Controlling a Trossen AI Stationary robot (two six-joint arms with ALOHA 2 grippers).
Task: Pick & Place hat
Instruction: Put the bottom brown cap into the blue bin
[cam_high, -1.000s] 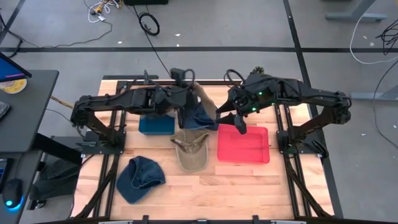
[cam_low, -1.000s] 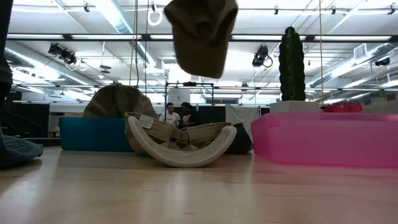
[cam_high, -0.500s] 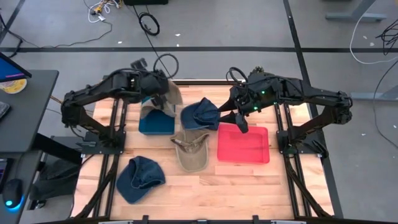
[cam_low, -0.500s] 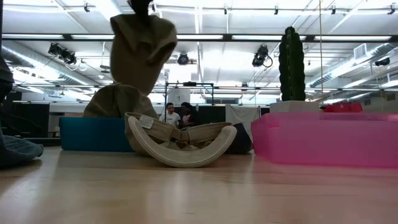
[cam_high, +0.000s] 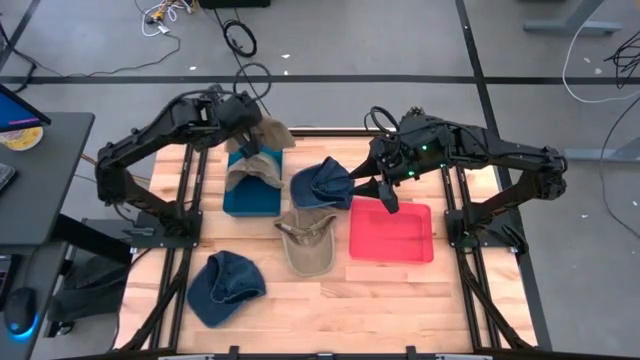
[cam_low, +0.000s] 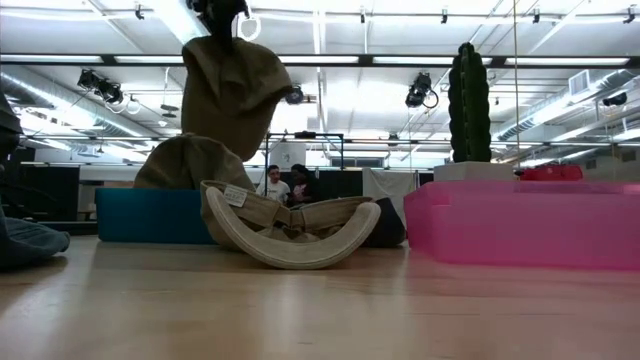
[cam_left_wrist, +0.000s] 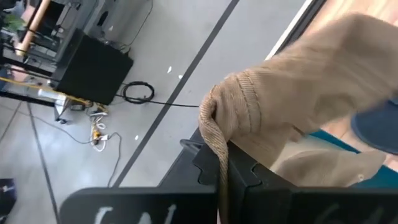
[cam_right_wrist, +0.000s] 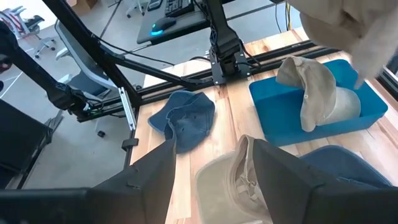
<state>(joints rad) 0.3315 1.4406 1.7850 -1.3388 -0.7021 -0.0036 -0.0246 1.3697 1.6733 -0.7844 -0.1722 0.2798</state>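
My left gripper (cam_high: 245, 125) is shut on a tan hat (cam_high: 266, 134), which hangs over the far end of the blue bin (cam_high: 252, 202). A second tan hat (cam_high: 250, 170) lies in that bin. In the low view the held hat (cam_low: 232, 95) hangs down to the top of the bin's hat (cam_low: 185, 162); whether they touch I cannot tell. My right gripper (cam_high: 388, 197) is open and waits above the pink tray's (cam_high: 392, 238) far left corner. My left gripper (cam_left_wrist: 221, 171) pinches the tan hat by its rolled rim (cam_left_wrist: 211, 118) between the two fingers. The hat is lifted clear of the table and hangs slack below the gripper (cam_low: 225, 12), its bill (cam_low: 235, 120) pointing down.
An upturned tan cap (cam_high: 307, 240) lies mid-table, with a blue hat (cam_high: 322, 183) behind it and another blue hat (cam_high: 225, 285) near the left front. In the right wrist view the tan cap (cam_right_wrist: 242, 174), a blue hat (cam_right_wrist: 186, 118) and the bin (cam_right_wrist: 280, 118) show.
My left gripper has carried the tan hat from above the middle of the table toward the left and far edge, over the blue bin, and then a little down. The hat has swung and now hangs lower. My right arm has kept still.
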